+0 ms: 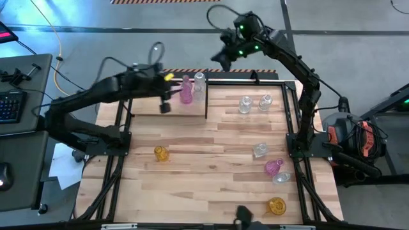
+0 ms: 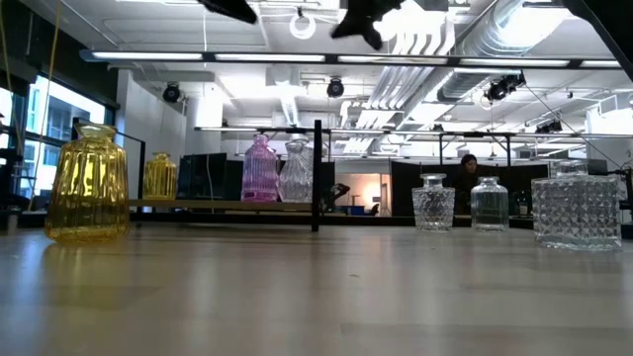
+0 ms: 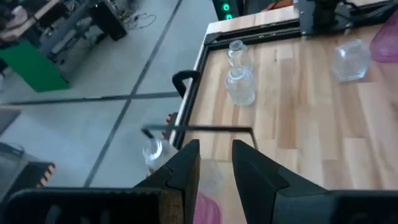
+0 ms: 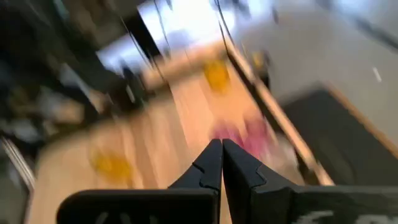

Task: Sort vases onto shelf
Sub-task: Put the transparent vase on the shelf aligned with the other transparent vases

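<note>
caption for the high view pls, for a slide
Left gripper hovers open above the shelf beside a pink vase; right gripper raised, shut, beyond the table's far edge.

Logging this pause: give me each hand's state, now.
Left hand: open, empty, above the shelf beside the pink vase.
Right hand: shut, empty, raised beyond the table's far edge.

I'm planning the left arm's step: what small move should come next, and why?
Probably lift the left gripper away from the shelf: it is open and empty beside the pink vase standing there, and the yellow vase waits on the table nearest that arm.
</note>
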Controlling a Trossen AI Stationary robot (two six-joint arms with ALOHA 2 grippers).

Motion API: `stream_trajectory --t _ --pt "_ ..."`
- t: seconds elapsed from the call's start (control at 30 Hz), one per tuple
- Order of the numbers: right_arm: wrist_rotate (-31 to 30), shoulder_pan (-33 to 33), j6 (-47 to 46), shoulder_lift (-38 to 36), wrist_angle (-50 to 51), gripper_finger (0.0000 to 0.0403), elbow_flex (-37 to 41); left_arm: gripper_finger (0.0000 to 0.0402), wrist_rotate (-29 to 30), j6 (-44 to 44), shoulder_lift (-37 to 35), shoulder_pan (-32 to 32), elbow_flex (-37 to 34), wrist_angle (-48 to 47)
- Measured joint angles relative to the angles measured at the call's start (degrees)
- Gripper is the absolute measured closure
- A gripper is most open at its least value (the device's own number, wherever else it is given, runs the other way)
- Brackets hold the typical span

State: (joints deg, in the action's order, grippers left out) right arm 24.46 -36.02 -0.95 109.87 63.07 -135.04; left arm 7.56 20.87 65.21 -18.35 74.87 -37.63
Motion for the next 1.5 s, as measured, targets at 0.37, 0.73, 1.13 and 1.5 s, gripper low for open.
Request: stream_trajectory --t 0.37,0.73,1.13,1.5 --pt "-18.3 1.7 9.7 -1.8 27.1 0.0391 4.5 0.0314 0.5 -9.7 -7.7 0.0 0.0 -9.8" --pt "-22.4 -2.5 7.3 -6.9 26.6 0.0285 28.3 0.0314 8.0 -12.2 -12.7 0.0 0.0 -14.5" --pt "-19.4 -0.1 3.7 -12.2 8.7 0.0269 48.9 0.0314 13.2 -12.3 -16.4 0.0 0.0 -16.0" --pt "-24.4 2.3 3.6 -12.2 -0.3 0.0269 56.9 0.0314 12.8 -13.4 -16.4 0.0 0.0 -16.0"
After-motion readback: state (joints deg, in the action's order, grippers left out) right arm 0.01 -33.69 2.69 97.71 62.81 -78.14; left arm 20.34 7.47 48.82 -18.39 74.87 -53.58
